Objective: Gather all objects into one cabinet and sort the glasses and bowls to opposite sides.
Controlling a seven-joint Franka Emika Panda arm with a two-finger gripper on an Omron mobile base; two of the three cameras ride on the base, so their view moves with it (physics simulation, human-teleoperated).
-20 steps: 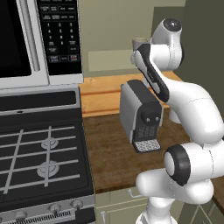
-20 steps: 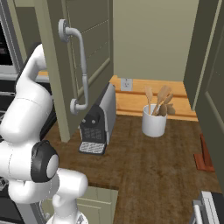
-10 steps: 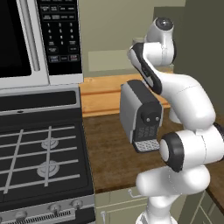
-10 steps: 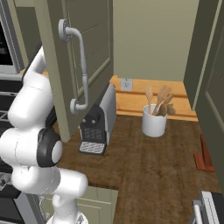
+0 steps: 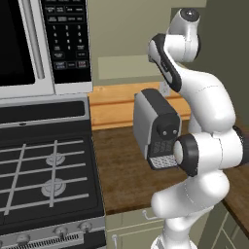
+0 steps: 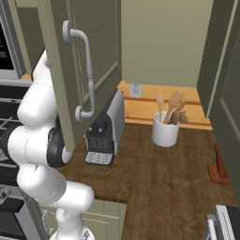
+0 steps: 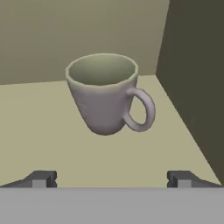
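Note:
A small grey handled mug (image 7: 105, 94) stands upright on the pale shelf (image 7: 39, 127) inside the cabinet. Its handle points toward the dark side wall (image 7: 197, 78) on the right of the hand view. My gripper (image 7: 111, 179) is open, with its two dark fingertips (image 7: 41, 178) wide apart, short of the mug and not touching it. In the right base view the cabinet's olive-green door (image 6: 54, 56) stands swung open, with its curved pale grey bar handle (image 6: 88, 70) facing out. My white arm (image 5: 194, 97) reaches up to near the top of the left base view.
A grey coffee machine (image 5: 155, 129) sits on the wooden counter (image 6: 159, 173) just under the arm. A white utensil crock (image 6: 165, 133) stands further right, and a red object (image 6: 218, 168) lies by the right wall. A stove (image 5: 44, 170) and a microwave (image 5: 44, 44) are to the left.
The arm has risen and stretched upward, with its elbow and upper joints higher in both base views. The counter items have not moved.

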